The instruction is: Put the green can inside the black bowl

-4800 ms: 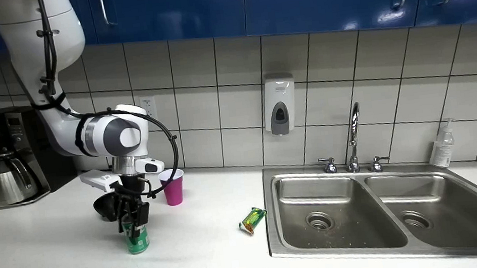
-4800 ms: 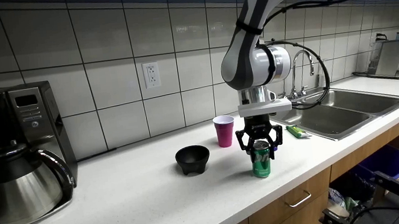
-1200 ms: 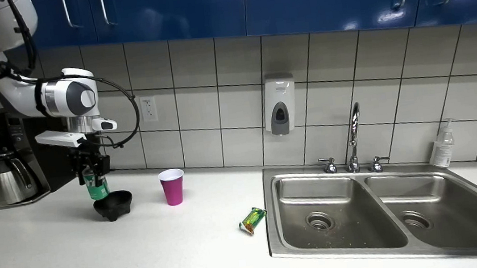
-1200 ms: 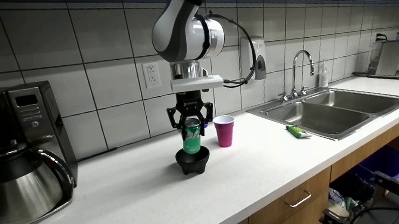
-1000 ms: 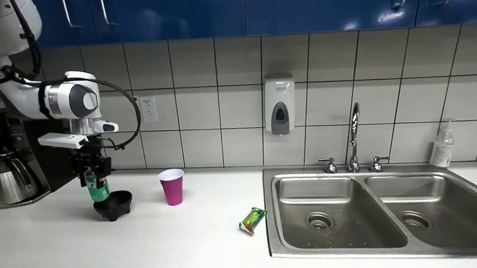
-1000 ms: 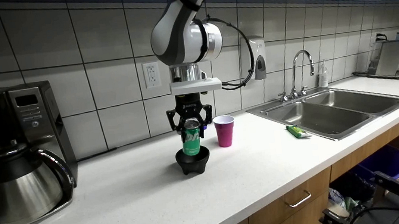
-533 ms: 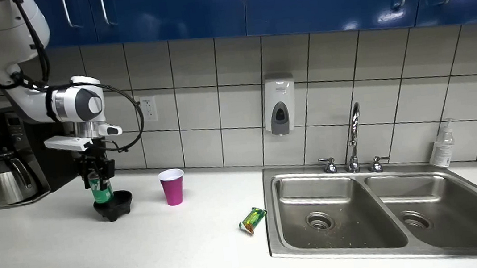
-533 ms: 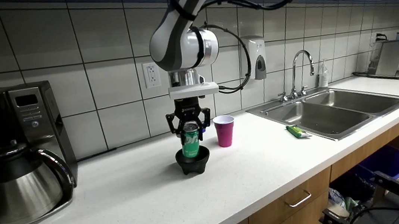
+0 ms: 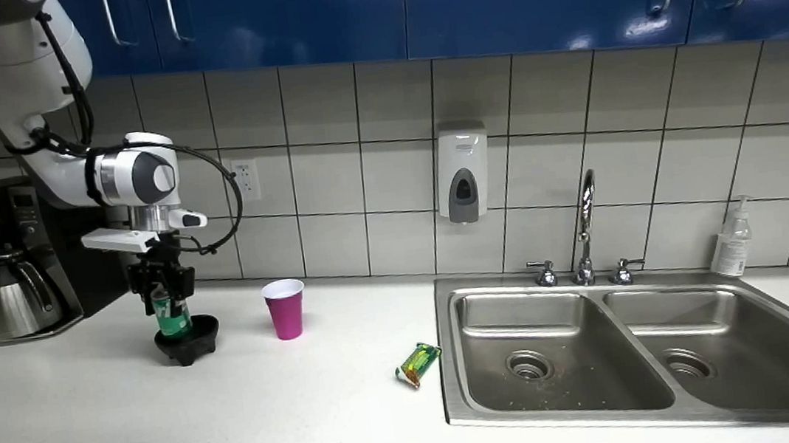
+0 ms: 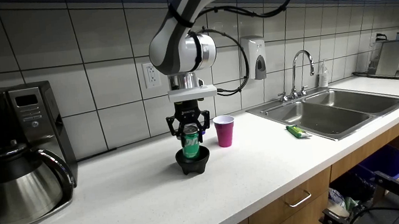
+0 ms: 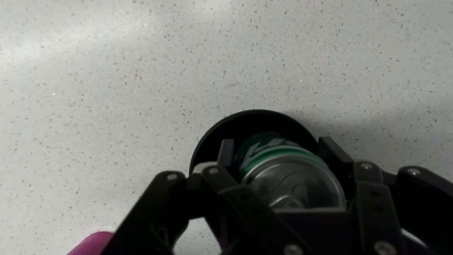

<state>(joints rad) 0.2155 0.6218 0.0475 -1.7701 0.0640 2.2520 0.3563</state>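
Pinching the green can [image 10: 191, 151] from both sides, the black gripper [image 10: 191, 139] points down, and its two fingers [image 11: 226, 152] press on the can. The silver top of the can faces up. Its bottom part is down inside the black bowl [image 10: 194, 165], lower than the rim, but you cannot tell if it touches the floor of the bowl. The bowl stands on little feet on the white counter [image 10: 138, 201]. Near the bowl, but not touching it, a pink cup [image 10: 225, 134] stands upright. A bit farther off is the big coffee maker [image 10: 35, 135], with a steel pot [image 10: 24, 190] sitting in it. Past the cup, a small green and yellow packet [image 9: 418, 364] lies flat, just beside the metal sink [image 9: 451, 364]. At the back of the sink stands a shiny tap [image 9: 587, 196]. A white soap box [image 9: 461, 154] hangs on the tile wall [image 9: 327, 181], and blue cupboards [image 9: 282, 19] are up high. Far away, past the sink, a shiny machine [image 10: 388, 57] sits on the counter
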